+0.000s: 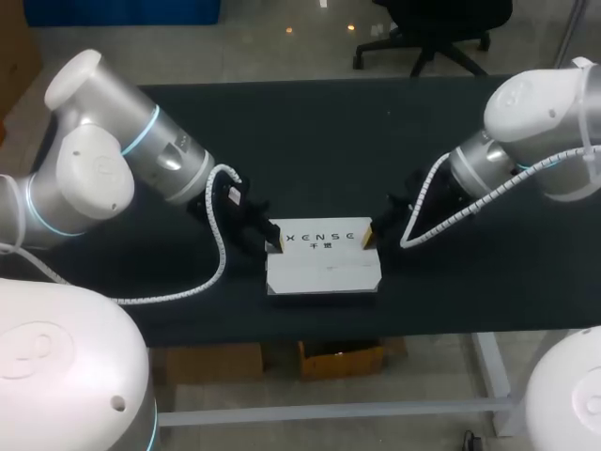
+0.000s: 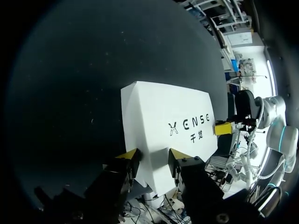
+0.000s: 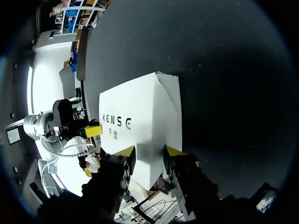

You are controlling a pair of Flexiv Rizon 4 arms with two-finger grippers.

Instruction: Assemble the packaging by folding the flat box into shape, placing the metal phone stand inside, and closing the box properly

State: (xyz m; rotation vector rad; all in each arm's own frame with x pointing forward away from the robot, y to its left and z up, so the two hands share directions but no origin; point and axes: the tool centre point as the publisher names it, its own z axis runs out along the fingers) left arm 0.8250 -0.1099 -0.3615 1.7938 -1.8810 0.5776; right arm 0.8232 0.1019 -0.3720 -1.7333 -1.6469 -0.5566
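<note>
Head view: left jaws and right jaws each pinch one end of the box (image 1: 322,268) between their tips, likely steadying it for closing.

Box (image 1: 324,258): white paperboard, matt, smooth faces, crisp creased folds, dark print on one panel.
Tabletop (image 1: 319,141): black, matt, faint pale specks; cloth or mat, cannot tell which.
Left arm (image 1: 94,169), right arm (image 1: 535,113): glossy white shells, satin silver segments that look like metal.
Cable wrap (image 1: 223,258): white spiral plastic, slight sheen.
</note>
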